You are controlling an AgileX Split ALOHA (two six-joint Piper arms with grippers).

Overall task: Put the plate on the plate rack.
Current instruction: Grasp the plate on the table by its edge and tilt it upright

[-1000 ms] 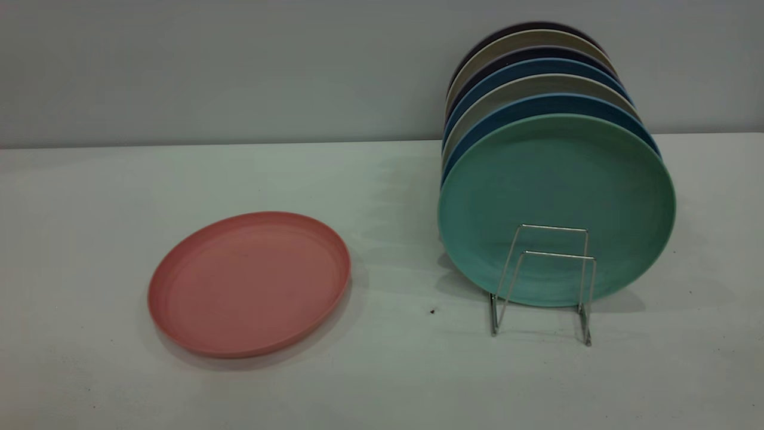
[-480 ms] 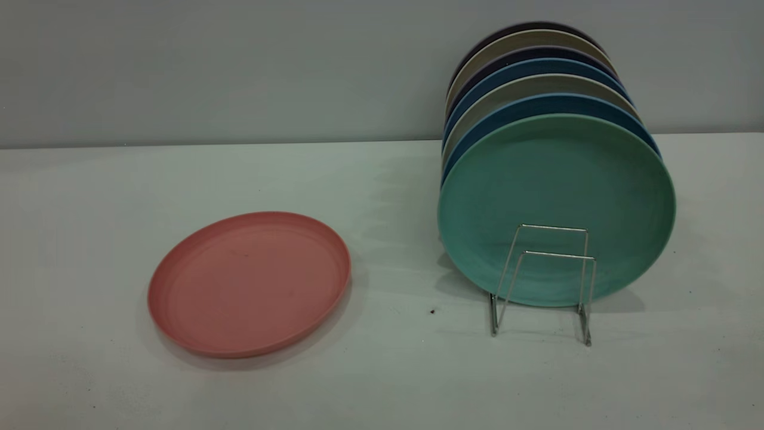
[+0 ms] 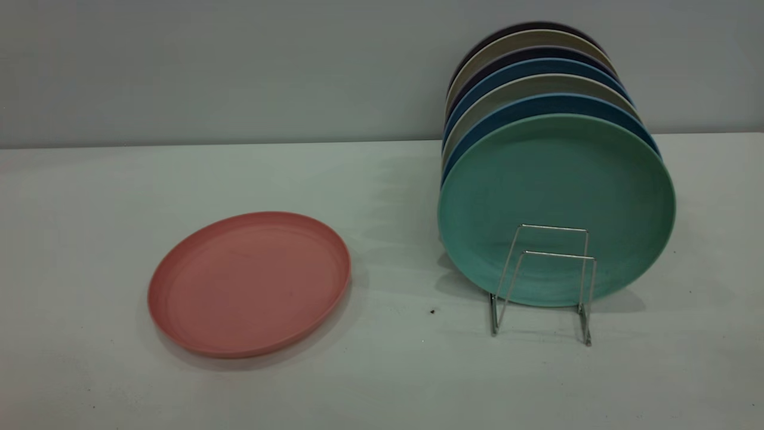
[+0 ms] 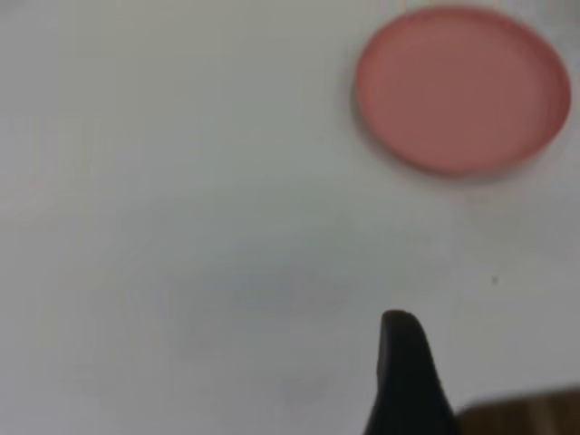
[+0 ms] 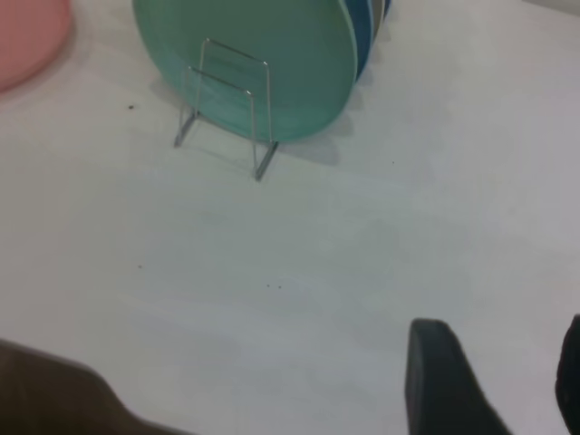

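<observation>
The salmon-pink plate lies flat on the white table at the left of the exterior view. It also shows in the left wrist view and at the edge of the right wrist view. The silver wire plate rack stands at the right, its two front loops free. Neither arm shows in the exterior view. My left gripper hovers over bare table well away from the plate; one dark finger shows, with a wide gap beside it. My right gripper is open above the table in front of the rack.
Several upright plates fill the rack behind the front loops, with a teal-green plate foremost and blue and beige ones behind it. A grey wall runs behind the table. A small dark speck lies between the pink plate and the rack.
</observation>
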